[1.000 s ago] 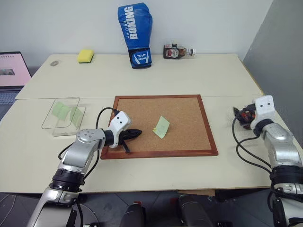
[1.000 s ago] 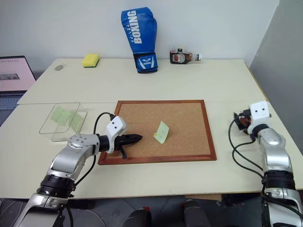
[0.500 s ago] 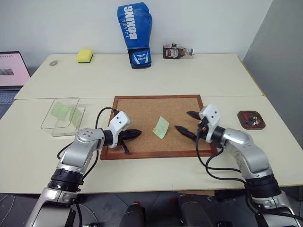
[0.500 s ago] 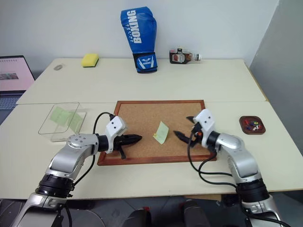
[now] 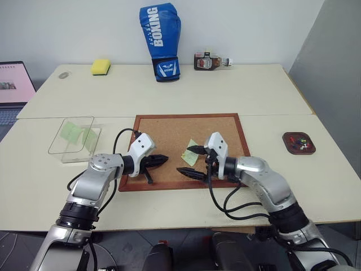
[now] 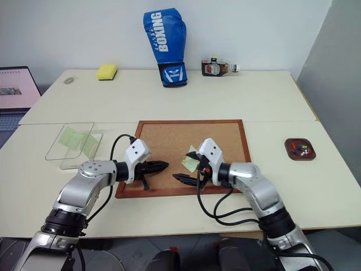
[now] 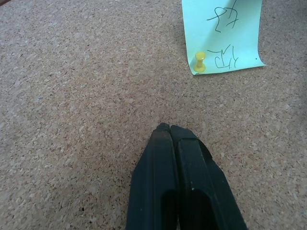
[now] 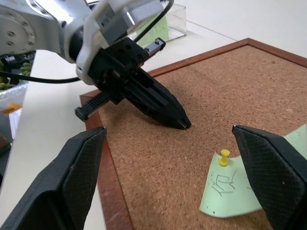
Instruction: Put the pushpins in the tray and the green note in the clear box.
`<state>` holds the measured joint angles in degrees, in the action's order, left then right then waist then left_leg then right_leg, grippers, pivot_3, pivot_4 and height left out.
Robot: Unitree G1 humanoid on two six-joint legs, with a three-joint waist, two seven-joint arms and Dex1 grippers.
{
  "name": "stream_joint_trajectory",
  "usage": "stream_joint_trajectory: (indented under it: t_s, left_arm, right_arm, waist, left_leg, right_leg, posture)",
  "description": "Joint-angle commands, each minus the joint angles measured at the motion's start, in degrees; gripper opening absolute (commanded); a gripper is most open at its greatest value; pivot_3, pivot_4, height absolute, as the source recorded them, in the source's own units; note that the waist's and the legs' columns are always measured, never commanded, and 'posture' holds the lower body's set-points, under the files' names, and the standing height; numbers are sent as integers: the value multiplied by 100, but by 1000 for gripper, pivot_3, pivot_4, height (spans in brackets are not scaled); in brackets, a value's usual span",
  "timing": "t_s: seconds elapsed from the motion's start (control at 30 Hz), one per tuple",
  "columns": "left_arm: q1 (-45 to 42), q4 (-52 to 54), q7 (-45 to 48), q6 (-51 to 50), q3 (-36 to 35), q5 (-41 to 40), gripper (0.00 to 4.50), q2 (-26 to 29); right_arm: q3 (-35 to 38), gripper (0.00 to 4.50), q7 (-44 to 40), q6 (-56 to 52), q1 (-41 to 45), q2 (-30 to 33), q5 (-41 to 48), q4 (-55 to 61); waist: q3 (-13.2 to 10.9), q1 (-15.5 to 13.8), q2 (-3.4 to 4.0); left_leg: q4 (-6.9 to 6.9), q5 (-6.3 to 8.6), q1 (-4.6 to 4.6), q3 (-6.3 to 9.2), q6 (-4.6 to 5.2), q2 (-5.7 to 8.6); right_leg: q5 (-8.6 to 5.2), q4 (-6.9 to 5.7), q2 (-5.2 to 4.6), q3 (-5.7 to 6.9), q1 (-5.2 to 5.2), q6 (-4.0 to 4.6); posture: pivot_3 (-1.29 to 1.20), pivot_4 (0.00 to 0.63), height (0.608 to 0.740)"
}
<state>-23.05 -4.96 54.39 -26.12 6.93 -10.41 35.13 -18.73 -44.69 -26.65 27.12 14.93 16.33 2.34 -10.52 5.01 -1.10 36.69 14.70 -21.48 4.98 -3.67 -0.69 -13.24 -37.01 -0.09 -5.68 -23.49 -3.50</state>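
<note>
Green note (image 7: 223, 33) pinned on corkboard (image 5: 169, 127), right gripper (image 5: 190, 160) wide apart, apparently empty, left gripper (image 5: 164, 158) together.

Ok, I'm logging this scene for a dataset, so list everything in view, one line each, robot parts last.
corkboard: one, wood-framed, table centre
green note: one, pinned on the corkboard
yellow pushpin: one, in the note
clear box: one, left, green slips inside
tray: one, dark brown, right, pushpins inside
boxing glove: one, blue, far edge
sponge: one, yellow, far left
bottle: one, lying, far edge
laptop: one, left
left gripper: shut
right gripper: open beside the note
</note>
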Motion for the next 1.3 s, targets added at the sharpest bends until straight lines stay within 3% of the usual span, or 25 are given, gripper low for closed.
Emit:
stream_joint_trajectory:
  t_s: [0.03,0.2,0.3,0.7,0.97,1.3]
  left_arm:
    - [157,-173,47,-179,204,128,0,60]
    - [153,-170,15,-177,223,135,0,20]
    - [194,-133,8,-187,216,130,0,30]
    - [243,-44,-16,-215,211,114,0,33]
    - [261,-13,-12,-217,204,110,0,60]
    - [269,10,-27,-216,224,95,0,51]
  right_arm:
    - [-50,4462,170,501,363,-182,-401,-576]
    - [24,4462,301,728,654,-443,-619,-1288]
    - [85,4037,291,779,731,-553,-631,-1519]
    - [74,1369,320,956,855,-738,-822,-2016]
    - [191,18,516,1081,955,-844,-972,-2346]
    - [333,18,616,1196,933,-797,-1065,-2127]
  waist:
    - [0,1,0]
    - [0,-2,0]
    - [0,-2,0]
    - [0,0,0]
    - [0,3,0]
    - [0,13,0]
  left_leg:
    - [0,0,0,-1,0,0]
    - [0,0,0,1,0,0]
    - [0,0,-2,0,0,1]
    - [0,0,0,1,0,1]
    - [-2,0,0,1,0,0]
    - [-1,0,5,0,0,0]
  right_leg:
    - [0,0,0,0,0,0]
    - [1,-2,0,1,0,-1]
    - [1,-1,-1,0,-1,-2]
    - [3,-4,0,1,-1,-4]
    - [2,-3,0,0,-1,-3]
    - [2,-8,0,0,0,-3]
  posture:
    - [0,150,740]
    - [0,150,740]
    - [0,150,740]
    - [0,150,740]
    - [0,150,740]
    - [0,150,740]
